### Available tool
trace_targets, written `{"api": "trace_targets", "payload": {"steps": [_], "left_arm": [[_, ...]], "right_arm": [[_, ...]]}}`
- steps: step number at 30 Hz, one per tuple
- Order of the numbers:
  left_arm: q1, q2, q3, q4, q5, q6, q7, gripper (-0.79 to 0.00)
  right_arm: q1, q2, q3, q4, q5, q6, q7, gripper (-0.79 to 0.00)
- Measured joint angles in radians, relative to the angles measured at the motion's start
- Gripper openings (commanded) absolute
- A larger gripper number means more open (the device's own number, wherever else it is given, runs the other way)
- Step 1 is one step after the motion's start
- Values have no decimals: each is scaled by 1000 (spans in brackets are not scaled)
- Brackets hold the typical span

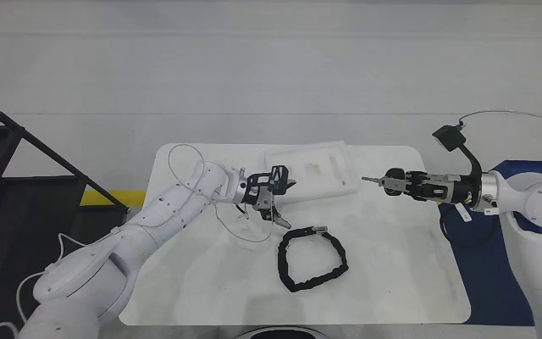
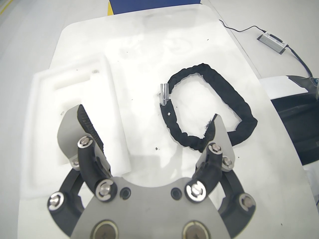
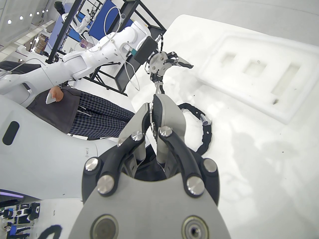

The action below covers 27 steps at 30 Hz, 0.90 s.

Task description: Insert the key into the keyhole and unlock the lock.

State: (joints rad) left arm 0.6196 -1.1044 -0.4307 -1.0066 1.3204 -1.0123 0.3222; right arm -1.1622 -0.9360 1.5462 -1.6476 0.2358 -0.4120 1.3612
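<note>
- Left gripper (image 1: 282, 200) – we see its jaws spread wide and holding nothing, at the corner of the white foam tray (image 1: 318, 169), just beside the chain lock (image 1: 313, 261).
- Right gripper (image 3: 152, 104) – its jaws are closed on the key (image 3: 152, 123) (we make out its metal blade sticking out past the fingertips, and its wire ring between the pads). It is held above the table (image 1: 406, 271), well apart from the lock.
- Chain lock – a black sleeved loop lying flat, with its silver cylinder (image 2: 164, 94) on the side nearest the tray.
</note>
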Motion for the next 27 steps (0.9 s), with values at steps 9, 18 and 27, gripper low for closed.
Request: {"api": "trace_targets", "payload": {"steps": [9, 18, 27], "left_arm": [[0, 0, 0, 1, -1, 0, 1, 0], [21, 2, -21, -12, -26, 51, -7, 0], [56, -52, 21, 23, 0, 99, 12, 0]], "right_arm": [[0, 0, 0, 0, 0, 0, 0, -785], [0, 0, 0, 0, 0, 0, 0, -785], [0, 0, 0, 0, 0, 0, 0, -785]]}}
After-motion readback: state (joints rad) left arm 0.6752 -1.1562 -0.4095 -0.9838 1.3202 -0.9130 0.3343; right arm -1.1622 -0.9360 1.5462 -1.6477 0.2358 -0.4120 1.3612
